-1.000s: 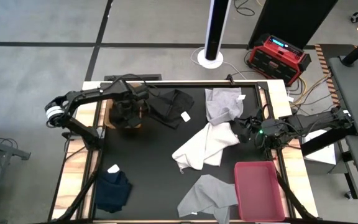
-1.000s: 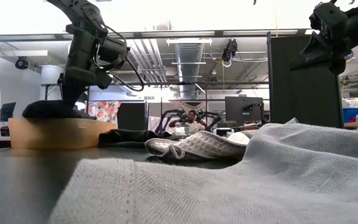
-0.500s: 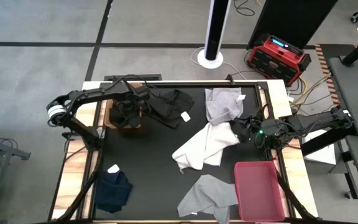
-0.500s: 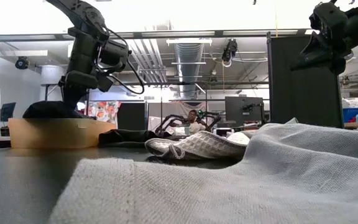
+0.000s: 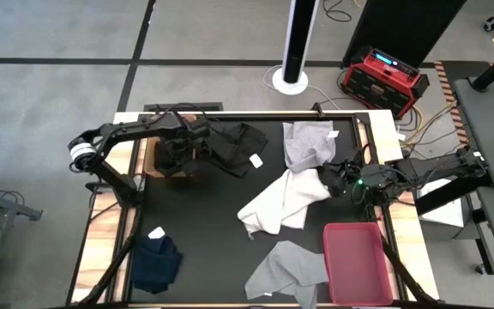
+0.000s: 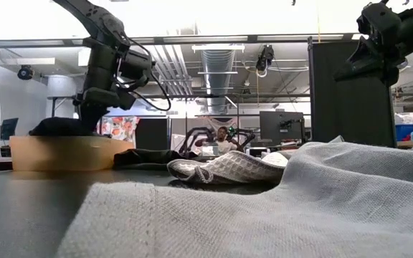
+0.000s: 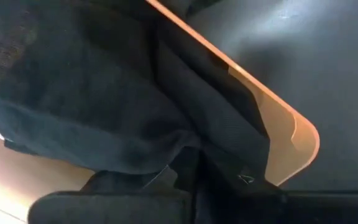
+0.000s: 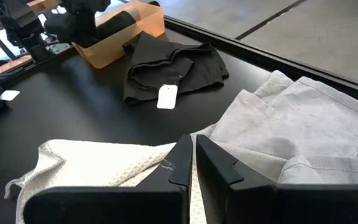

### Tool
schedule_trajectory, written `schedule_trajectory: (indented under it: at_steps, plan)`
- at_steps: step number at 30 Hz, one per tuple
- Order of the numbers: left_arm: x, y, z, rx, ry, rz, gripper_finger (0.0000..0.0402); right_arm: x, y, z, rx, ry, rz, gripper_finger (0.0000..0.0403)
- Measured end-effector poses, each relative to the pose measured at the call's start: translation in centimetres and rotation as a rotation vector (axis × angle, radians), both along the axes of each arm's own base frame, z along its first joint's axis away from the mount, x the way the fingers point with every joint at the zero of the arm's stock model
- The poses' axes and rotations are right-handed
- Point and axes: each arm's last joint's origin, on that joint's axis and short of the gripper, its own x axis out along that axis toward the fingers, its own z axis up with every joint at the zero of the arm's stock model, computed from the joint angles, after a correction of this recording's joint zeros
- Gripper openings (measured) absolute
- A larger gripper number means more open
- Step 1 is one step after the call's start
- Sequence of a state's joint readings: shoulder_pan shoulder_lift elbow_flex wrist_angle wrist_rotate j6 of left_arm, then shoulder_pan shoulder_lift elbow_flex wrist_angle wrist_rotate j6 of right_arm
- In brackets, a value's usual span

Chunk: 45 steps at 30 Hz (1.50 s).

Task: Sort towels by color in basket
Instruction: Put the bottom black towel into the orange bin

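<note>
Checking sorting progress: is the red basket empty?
Empty. The high view shows the red basket with bare floor inside; a grey towel lies beside it on the table.

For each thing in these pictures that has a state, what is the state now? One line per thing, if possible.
Tan basket: holds dark cloth.
Red basket: empty.
Black towel: on the table, crumpled.
White towel: spread, rumpled.
Navy towel: bunched near the table corner.
Grey towel: lying partly flat beside the red basket.
Left gripper: over the tan basket.
Right gripper: jaws shut, holding nothing.
</note>
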State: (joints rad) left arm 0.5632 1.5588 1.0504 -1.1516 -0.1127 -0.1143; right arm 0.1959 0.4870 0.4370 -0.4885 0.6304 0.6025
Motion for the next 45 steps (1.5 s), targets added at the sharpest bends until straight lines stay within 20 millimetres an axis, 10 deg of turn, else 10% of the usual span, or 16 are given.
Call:
schedule_trajectory:
  at_steps: [21,32,39,45]
  plan:
    - [-0.5,-0.2,4.8,0.066,-0.035,-0.029,0.018,0.0,0.0,0.0,0.0,0.001,0.0,0.0013]
    - [-1.0,-1.4,7.3,0.069,-0.038,-0.087,0.0158,0.0,0.0,0.0,0.0,0.0,0.0,0.0013]
    - [-1.1,-4.8,7.4,-0.048,-0.151,-0.168,0.0015,0.0,0.0,0.0,0.0,0.0,0.0,0.0013]
    - [-0.9,-7.0,4.5,-0.109,-0.173,-0.222,0.0002,0.0,0.0,0.0,0.0,0.001,0.0,0.0013]
